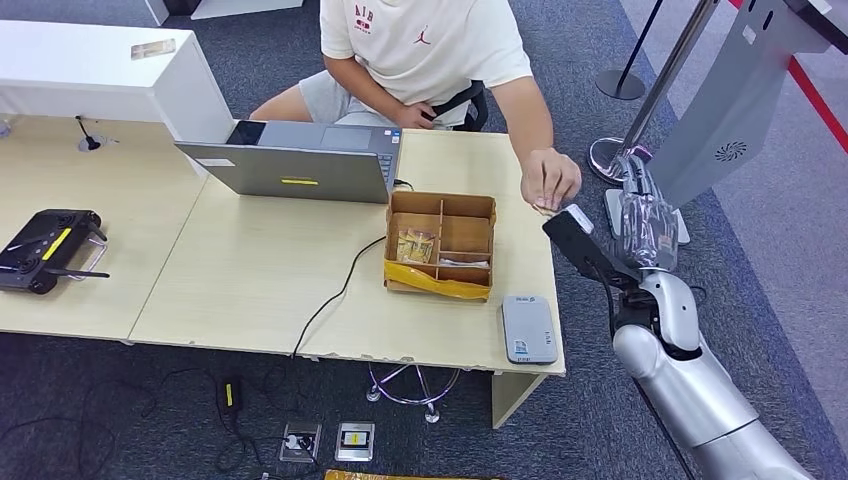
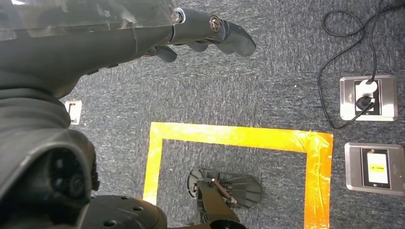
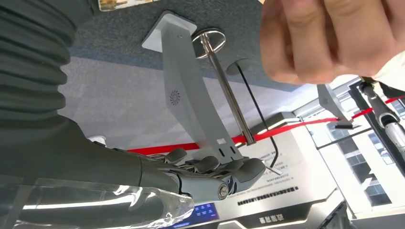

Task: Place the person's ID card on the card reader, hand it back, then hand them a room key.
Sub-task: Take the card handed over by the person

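At the desk's far corner beyond the card reader [image 1: 528,328], a person's hand [image 1: 551,180] is held out in the air past the desk edge, closed over what appears to be the ID card; the card itself is too hidden to make out. The robot's right hand [image 1: 645,222] is raised just beside the reader's end of the desk, near the person's hand but apart from it, its fingers [image 3: 210,166] loosely extended and holding nothing. The step in hand looks to be receiving the card: doing it well likely means bringing the hand in level with the person's, closing on the card's free edge, and not pulling before they let go. Between reader and laptop [image 1: 300,160] sits a compartmented cardboard box [image 1: 441,246], possibly holding room keys. The left hand [image 2: 210,31] hangs over the carpet, fingers extended, empty.
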